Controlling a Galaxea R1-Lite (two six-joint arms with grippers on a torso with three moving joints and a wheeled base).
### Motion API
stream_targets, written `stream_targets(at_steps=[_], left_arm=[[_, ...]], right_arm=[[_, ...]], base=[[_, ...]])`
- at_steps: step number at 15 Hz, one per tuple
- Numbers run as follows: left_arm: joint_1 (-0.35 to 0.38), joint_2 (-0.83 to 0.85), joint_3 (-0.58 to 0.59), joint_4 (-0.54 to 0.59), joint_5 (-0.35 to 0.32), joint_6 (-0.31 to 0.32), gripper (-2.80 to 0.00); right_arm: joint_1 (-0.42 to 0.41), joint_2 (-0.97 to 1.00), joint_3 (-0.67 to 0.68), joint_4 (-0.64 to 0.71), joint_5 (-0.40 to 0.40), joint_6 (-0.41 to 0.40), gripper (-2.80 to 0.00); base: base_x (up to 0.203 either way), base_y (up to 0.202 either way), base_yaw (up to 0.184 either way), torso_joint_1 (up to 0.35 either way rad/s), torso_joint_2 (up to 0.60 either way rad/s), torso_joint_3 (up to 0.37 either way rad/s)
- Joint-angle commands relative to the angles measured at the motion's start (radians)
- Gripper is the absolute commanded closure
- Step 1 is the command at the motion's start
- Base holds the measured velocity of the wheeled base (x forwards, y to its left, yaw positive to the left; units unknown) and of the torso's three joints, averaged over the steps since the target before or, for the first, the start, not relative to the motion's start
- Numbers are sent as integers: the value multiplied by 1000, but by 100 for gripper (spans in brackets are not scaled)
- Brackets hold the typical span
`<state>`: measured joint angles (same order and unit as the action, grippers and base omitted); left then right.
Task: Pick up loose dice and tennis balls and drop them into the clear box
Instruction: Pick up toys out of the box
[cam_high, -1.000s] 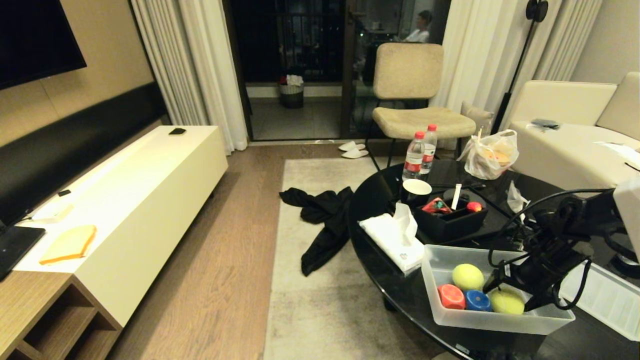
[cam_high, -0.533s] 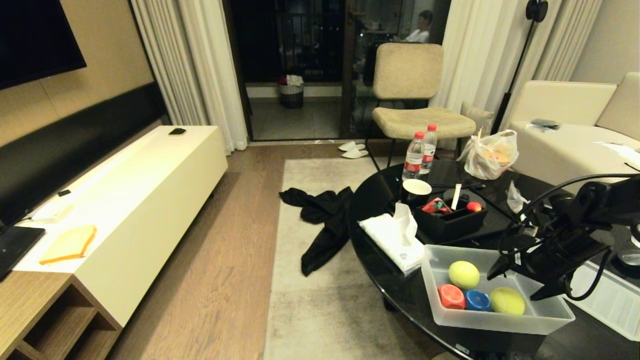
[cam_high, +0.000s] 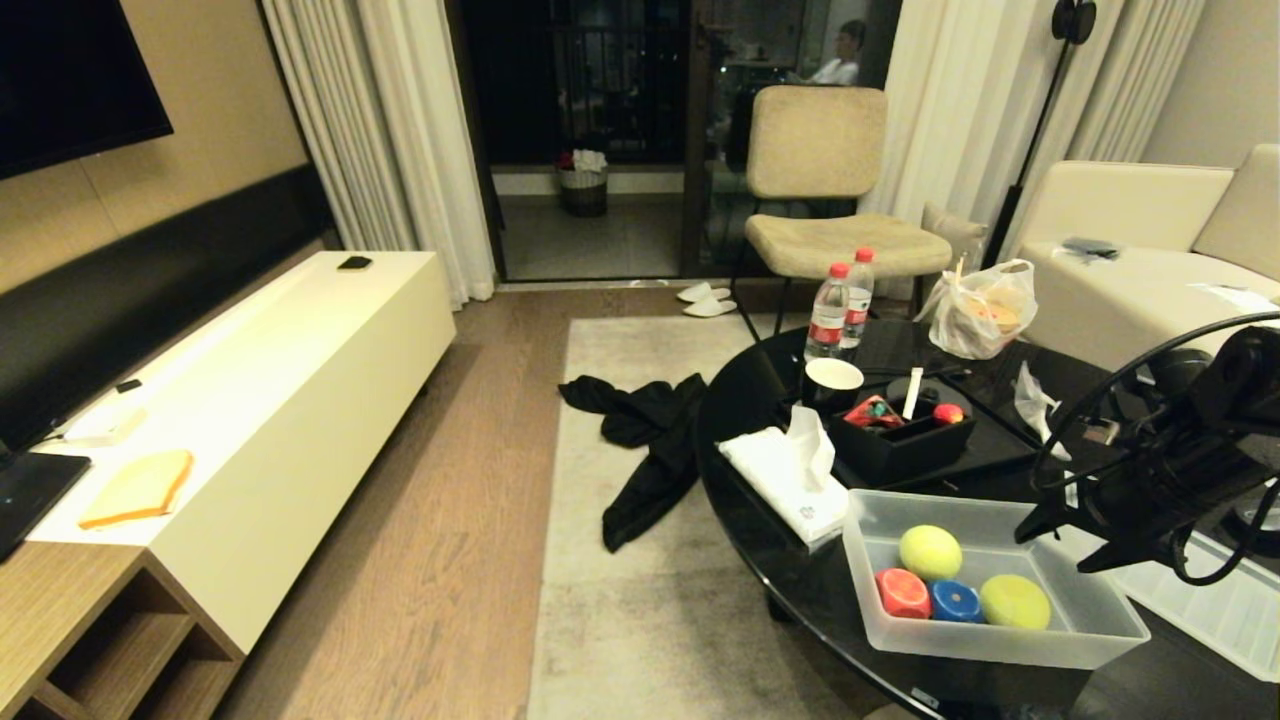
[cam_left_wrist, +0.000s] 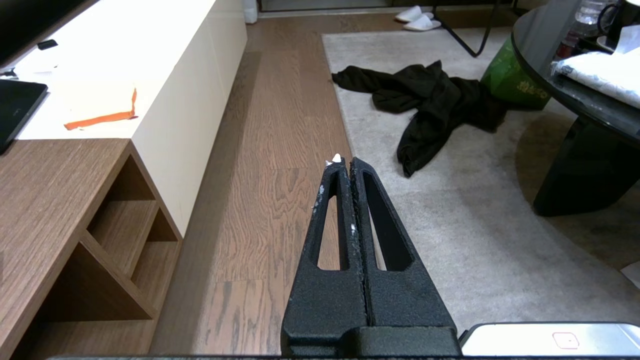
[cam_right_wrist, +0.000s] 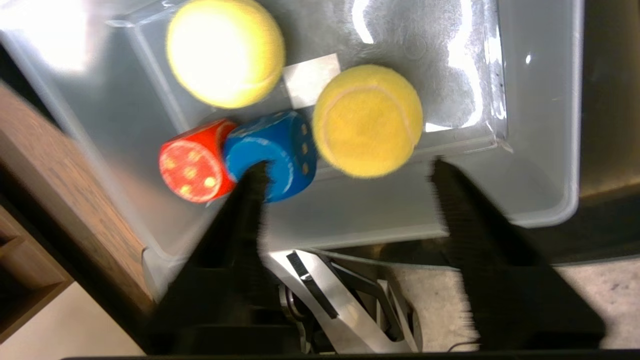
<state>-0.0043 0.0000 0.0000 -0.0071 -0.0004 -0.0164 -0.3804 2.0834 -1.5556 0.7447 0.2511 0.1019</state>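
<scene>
Inside clear box (cam_high: 1090, 625): tennis ball (cam_right_wrist: 367, 120) just beyond right gripper (cam_right_wrist: 350, 170) fingers, spread wide, empty.

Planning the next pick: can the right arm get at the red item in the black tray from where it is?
Probably yes: right gripper hangs open and empty beside the clear box; black tray with red item sits uncovered beyond, nothing between.

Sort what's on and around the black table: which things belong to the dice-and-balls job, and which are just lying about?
Job: clear box holding two tennis balls, a red die and a blue die; right gripper, open, beside it.

Lying about: tissue pack, black tray, water bottles, plastic bag, black garment on the rug.
</scene>
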Motion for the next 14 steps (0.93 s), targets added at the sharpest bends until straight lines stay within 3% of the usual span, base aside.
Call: stream_targets(at_steps=[1,9,14], left_arm=[[0,0,3,-1,0,0,0],[-2,0,3,-1,0,0,0],[-1,0,3,-1,0,0,0]], right_arm=[[0,-77,21,4,5,1,0],[41,-289,29,108,116,-33,0],[180,-404,34,161,208,-68,0]], base=[[0,0,0,0,0,0],[0,0,0,0,0,0],[0,0,0,0,0,0]])
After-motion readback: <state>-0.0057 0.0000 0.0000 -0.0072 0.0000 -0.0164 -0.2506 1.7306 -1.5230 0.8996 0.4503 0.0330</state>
